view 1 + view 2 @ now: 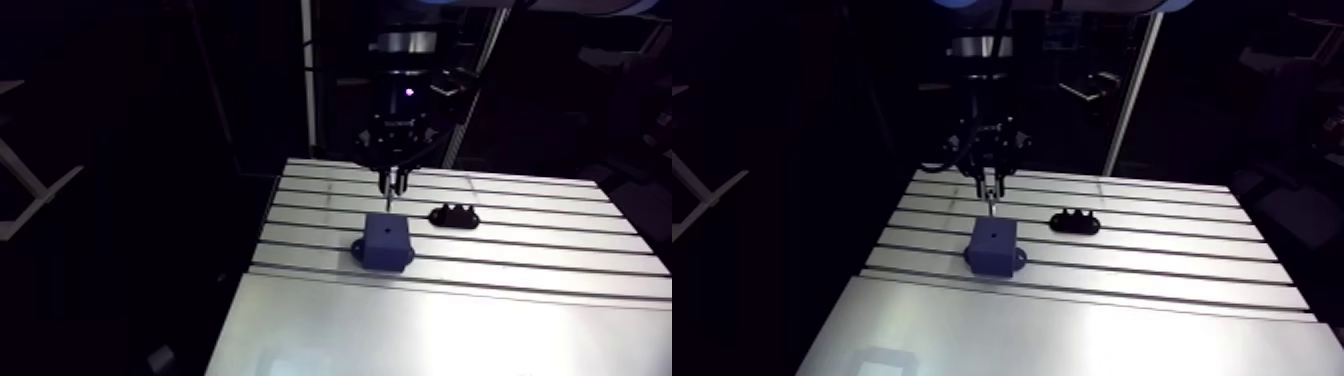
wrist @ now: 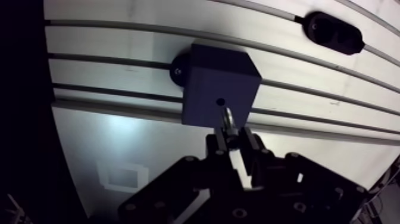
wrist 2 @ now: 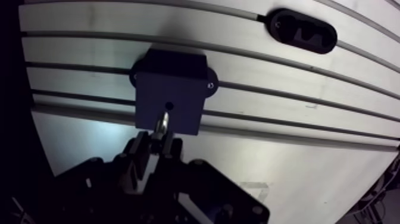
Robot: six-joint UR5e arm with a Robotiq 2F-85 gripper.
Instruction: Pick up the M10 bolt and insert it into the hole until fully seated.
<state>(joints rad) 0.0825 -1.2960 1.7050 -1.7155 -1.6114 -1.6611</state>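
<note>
A dark blue block point(image 1: 386, 241) with a small hole point(image 2: 220, 102) in its top face is bolted to the slotted table point(image 1: 520, 250). My gripper point(image 2: 231, 134) hangs just above the block, shut on the metal M10 bolt point(image 2: 227, 118). The bolt points down, its tip close beside the hole and slightly short of it in the wrist view. In the arm view the bolt point(image 1: 388, 198) shows as a thin rod hanging over the block's top.
A black oval holder point(image 1: 455, 215) with notches lies on the table beyond and to the right of the block. A smooth plate point(image 1: 420, 330) covers the table's near part, with slots running across behind it.
</note>
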